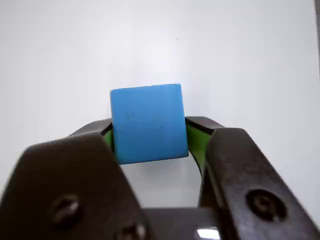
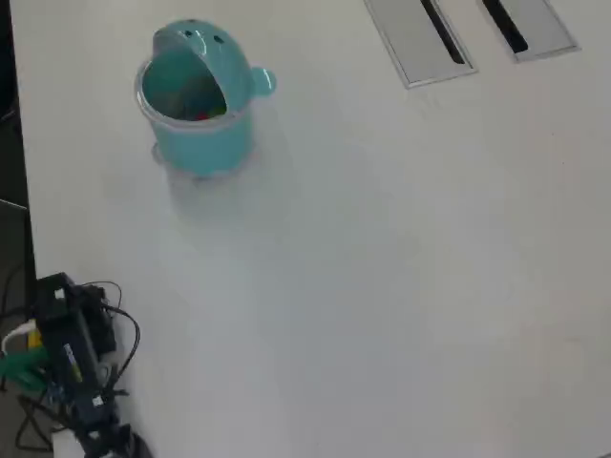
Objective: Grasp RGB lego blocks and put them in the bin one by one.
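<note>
Blue block (image 1: pixel 148 123): a cube, seen in the wrist view gripped between the two dark jaws of the claw (image 1: pixel 149 140), with green pads pressed against both sides; white surface (image 1: pixel 240 60) lies behind it. Bin (image 2: pixel 199 100): teal, upright near the top left of the overhead view, hood with two dark dots at the far side, nub to the right; something red and a pale speck are seen inside. Arm base (image 2: pixel 72 367): dark, with cables, at the lower left edge. Two slotted grey panels (image 2: pixel 420 40) are set in the surface at the top.
</note>
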